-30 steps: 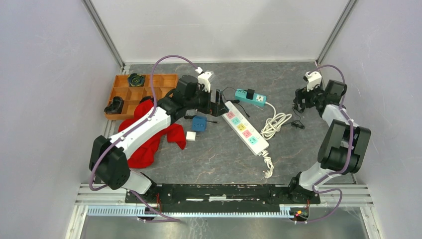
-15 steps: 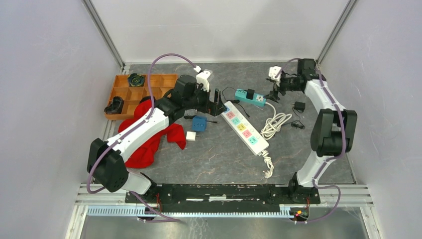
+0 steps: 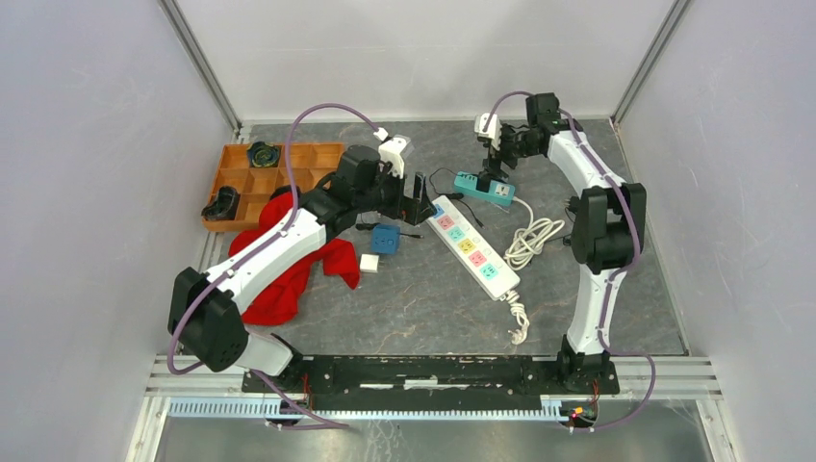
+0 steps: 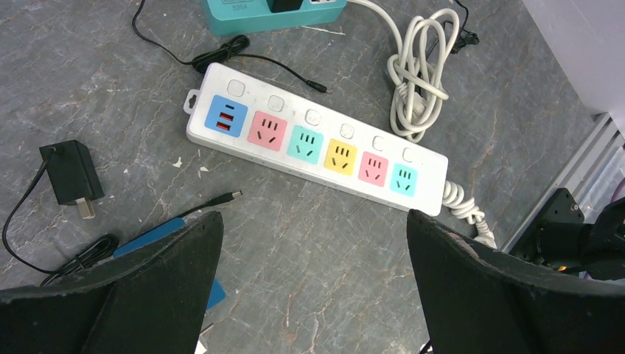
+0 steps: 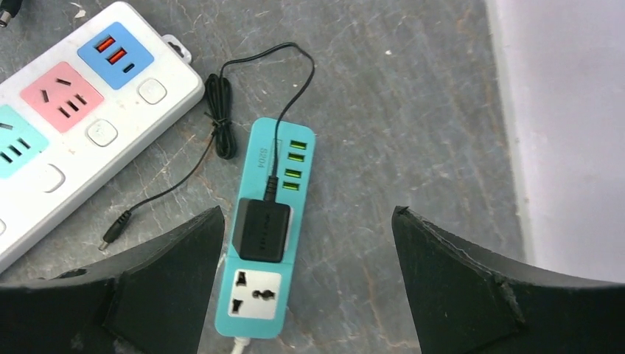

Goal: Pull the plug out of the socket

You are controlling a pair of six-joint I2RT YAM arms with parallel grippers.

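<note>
**Top view:** Right end effector (image 3: 497, 152) hovers over the teal socket strip (image 3: 502, 193) at the far side of the bench (image 3: 414, 308). The black plug (image 3: 484, 179) is seated in it. A second ago this arm was by the right wall; it has swung across. The left end effector (image 3: 420, 197) is unchanged.

**Left wrist:** Left end effector (image 4: 309, 221) has its fingers apart and empty above the white power strip (image 4: 317, 147).

**Right wrist:** Right end effector (image 5: 308, 214) has its fingers apart and empty, with the plug (image 5: 260, 230) left of centre in the gap. Step in hand is approach. The next move likely calls for shifting left, descending, clamping, then pulling straight up.

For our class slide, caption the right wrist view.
Open right gripper hovers above the black square plug seated in the teal plastic socket strip.
</note>
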